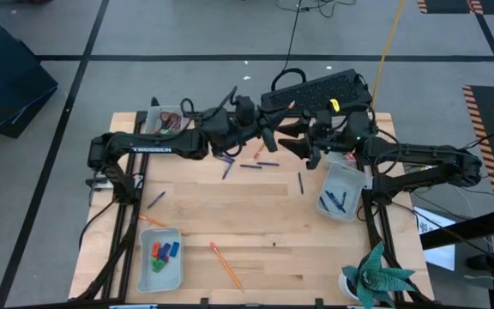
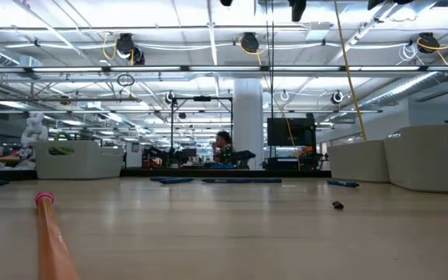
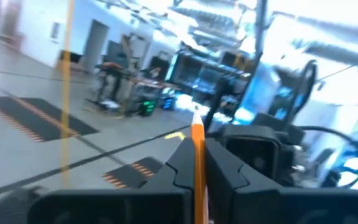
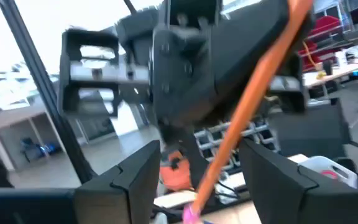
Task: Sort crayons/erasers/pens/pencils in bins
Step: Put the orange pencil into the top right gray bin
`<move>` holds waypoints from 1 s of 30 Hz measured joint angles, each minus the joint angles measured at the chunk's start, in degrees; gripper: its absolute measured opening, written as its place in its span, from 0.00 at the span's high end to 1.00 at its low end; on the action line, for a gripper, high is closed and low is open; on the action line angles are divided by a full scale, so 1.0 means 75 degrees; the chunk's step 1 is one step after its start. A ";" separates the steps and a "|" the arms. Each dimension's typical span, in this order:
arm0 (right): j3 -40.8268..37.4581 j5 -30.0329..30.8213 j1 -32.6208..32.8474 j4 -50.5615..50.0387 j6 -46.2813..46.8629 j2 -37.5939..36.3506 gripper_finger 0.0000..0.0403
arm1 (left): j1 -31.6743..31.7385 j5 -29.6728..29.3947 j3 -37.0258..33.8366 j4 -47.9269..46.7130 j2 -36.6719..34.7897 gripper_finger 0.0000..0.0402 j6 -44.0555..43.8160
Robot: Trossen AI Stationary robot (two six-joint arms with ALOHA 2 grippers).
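Midair above the table's far middle: left gripper (image 3: 197, 171) pinching a pencil (image 3: 197, 146) along its fingers, pointing toward right gripper (image 4: 194, 177), spread around it.

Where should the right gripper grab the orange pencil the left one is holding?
Grip the pencil where it sticks out past the left gripper, near its pink eraser end. Come head-on with the open right gripper, jaws either side of the thin stick.
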 joint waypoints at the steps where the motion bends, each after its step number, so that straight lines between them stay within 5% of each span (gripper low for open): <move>1: 0.0000 -0.0002 0.0000 0.0031 0.0096 -0.0011 0.48 | -0.0003 0.0127 -0.0003 0.0205 0.0089 0.95 -0.0101; 10: -0.0002 -0.0007 0.0016 -0.0025 0.0557 -0.0066 0.57 | -0.0104 0.0622 -0.0006 0.1060 0.0470 0.96 -0.0390; 20: 0.0001 -0.0071 0.0020 -0.0090 0.0320 -0.0082 0.95 | -0.0326 0.0792 -0.0006 0.1080 0.0457 0.93 0.0040; 22: 0.0003 -0.0092 0.0020 -0.0141 0.0182 -0.0082 0.96 | -0.0368 0.0646 -0.0006 0.0994 0.0457 0.91 0.0044; 30: 0.0007 0.0035 -0.0038 -0.1075 -0.0220 -0.0333 0.96 | -0.0393 0.0651 -0.0008 -0.0010 0.0231 0.63 -0.0158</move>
